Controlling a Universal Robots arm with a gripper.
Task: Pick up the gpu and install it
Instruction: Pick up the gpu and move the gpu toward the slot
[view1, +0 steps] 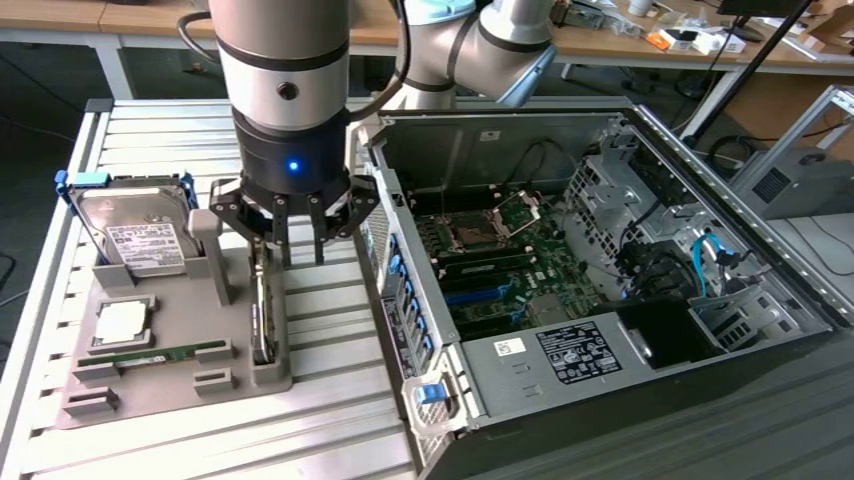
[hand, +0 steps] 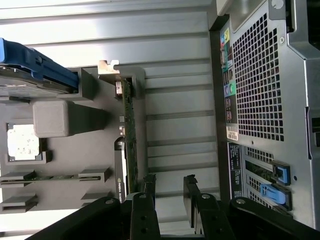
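Note:
The gpu (view1: 264, 322) stands on its long edge in a slot of the grey holder tray (view1: 174, 390), at the tray's side nearest the computer case. In the wrist view the gpu (hand: 128, 135) shows as a thin green-edged card with its silver bracket (hand: 109, 66) at the far end. My gripper (view1: 302, 258) hangs just above the card's near end, pointing down. Its fingers stand open with nothing between them. In the wrist view my gripper (hand: 169, 179) sits slightly off to the case side of the card, one fingertip (hand: 150, 178) close to it.
On the same tray are a silver hard drive (view1: 134, 228) with blue rails, a CPU (view1: 120, 320) and a green RAM stick (view1: 158, 353). The open computer case (view1: 747, 240) lies at the exterior view's right, motherboard (view1: 494, 265) exposed. Its perforated rear panel (hand: 260, 90) is close by.

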